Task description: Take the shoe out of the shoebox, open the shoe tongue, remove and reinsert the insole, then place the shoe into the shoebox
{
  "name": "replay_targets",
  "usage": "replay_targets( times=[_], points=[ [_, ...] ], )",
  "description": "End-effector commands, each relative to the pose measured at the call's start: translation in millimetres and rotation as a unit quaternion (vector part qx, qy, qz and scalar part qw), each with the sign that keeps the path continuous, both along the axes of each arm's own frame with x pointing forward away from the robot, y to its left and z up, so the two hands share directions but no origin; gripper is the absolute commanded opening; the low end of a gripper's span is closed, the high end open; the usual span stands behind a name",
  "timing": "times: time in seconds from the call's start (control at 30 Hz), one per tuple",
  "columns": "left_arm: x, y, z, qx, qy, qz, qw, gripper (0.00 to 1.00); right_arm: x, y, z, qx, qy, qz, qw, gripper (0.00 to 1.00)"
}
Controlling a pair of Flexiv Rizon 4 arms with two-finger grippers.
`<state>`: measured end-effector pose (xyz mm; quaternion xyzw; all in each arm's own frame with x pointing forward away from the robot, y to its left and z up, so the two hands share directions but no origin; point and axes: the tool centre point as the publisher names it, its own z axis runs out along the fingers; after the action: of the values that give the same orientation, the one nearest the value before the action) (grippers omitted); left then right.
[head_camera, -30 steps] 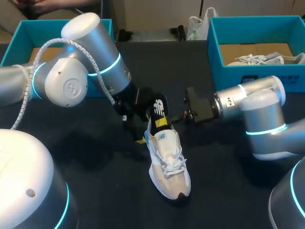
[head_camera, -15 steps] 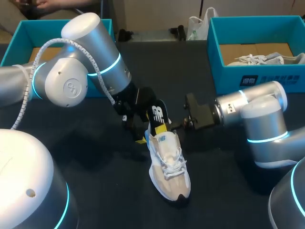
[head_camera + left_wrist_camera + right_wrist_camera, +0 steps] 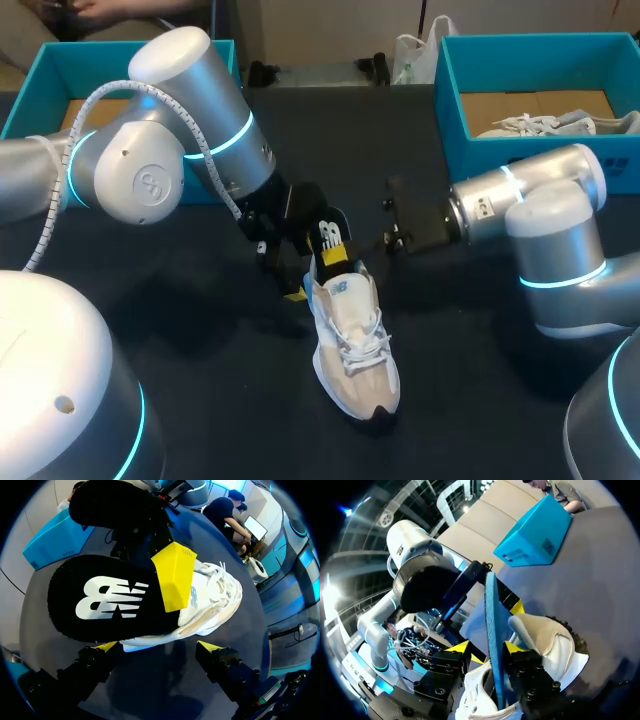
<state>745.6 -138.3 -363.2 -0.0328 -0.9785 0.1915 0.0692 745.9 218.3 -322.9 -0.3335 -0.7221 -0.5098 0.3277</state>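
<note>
A white and beige sneaker [image 3: 355, 345] lies on the dark table, toe toward me. Its black insole [image 3: 330, 228] sticks up out of the heel opening. My right gripper [image 3: 340, 252] reaches in from the right, and in its wrist view the insole [image 3: 490, 605] stands edge-on between its yellow tips, with a gap on one side; the gripper [image 3: 487, 650] is open. My left gripper [image 3: 293, 282] sits behind the heel, open. In the left wrist view the left gripper [image 3: 160, 647] is spread wide around the heel of the shoe [image 3: 215, 595], under the insole's [image 3: 105, 600] printed face.
A teal shoebox [image 3: 455, 110] at the back right holds a second pale shoe [image 3: 560, 125]. Another teal box [image 3: 50, 62] stands at the back left, partly behind my left arm. A white plastic bag [image 3: 415, 50] lies at the far edge.
My right gripper's fingers have spread apart around the insole, which stays standing in the shoe's heel. The right arm's wrist has shifted slightly. The left arm and the shoe have not moved.
</note>
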Motion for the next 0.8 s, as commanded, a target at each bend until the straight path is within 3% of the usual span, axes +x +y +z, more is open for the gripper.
replay_targets(
  times=[0.03, 0.07, 0.1, 0.33, 0.57, 0.8],
  points=[
    [-0.2, 0, 0, 0.001, 0.0, 0.0, 1.0, 1.0, 9.9, -1, 4, 0.001, -0.005, 0.006, 1.0, 0.24],
    [-0.2, 0, 0, 0.001, 0.0, 0.0, 1.0, 1.0, 12.8, -2, 4, 0.002, -0.006, 0.006, 1.0, 0.16],
    [-0.2, 0, 0, 0.001, 0.0, 0.0, 1.0, 1.0, 15.4, -2, 3, 0.005, -0.006, 0.007, 1.0, 0.01],
    [-0.2, 0, 0, 0.001, 0.0, 0.0, 1.0, 1.0, 22.2, -2, -11, 0.012, 0.021, 0.011, 1.0, 0.0],
    [-0.2, 0, 0, 0.001, 0.0, 0.0, 1.0, 1.0, 5.1, -7, -28, 0.018, 0.052, -0.007, 0.998, 0.0],
    [-0.2, 0, 0, 0.001, 0.0, 0.0, 1.0, 1.0, -14.4, -8, -28, 0.013, 0.059, -0.023, 0.998, 0.0]
  ],
)
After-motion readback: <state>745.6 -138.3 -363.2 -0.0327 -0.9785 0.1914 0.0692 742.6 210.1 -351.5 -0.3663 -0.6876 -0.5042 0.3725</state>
